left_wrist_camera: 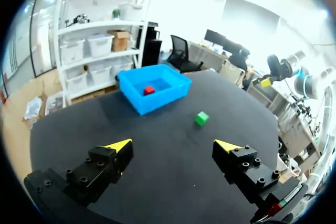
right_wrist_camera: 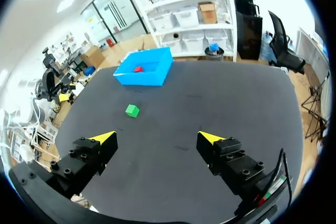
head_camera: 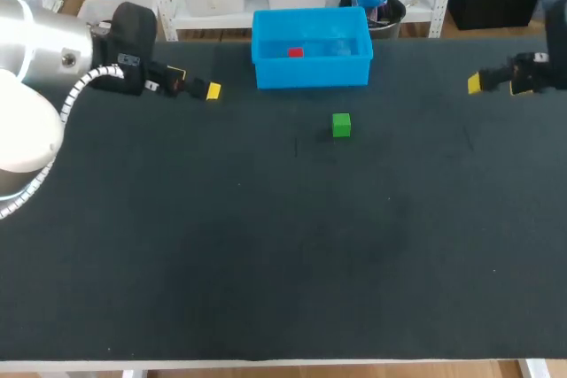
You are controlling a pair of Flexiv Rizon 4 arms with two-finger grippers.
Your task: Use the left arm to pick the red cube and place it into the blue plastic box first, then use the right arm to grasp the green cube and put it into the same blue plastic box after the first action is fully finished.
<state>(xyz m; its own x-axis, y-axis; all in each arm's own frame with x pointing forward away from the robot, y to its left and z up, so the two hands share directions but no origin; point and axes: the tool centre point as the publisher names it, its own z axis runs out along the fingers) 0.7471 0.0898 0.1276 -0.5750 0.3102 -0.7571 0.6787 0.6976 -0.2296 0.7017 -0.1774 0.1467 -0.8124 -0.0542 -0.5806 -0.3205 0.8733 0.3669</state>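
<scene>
Right gripper (right_wrist_camera: 156,136) spread, green cube (head_camera: 341,125) seemingly clear of box (head_camera: 310,73)

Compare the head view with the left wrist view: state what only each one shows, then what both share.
Only the head view: the left arm's silver body and the near edge of the black table. Only the left wrist view: the left jaws seen from behind, open, with nothing between them. Both: the small red cube lying inside the blue plastic box, and the small green cube on the table, apart from the box.
</scene>
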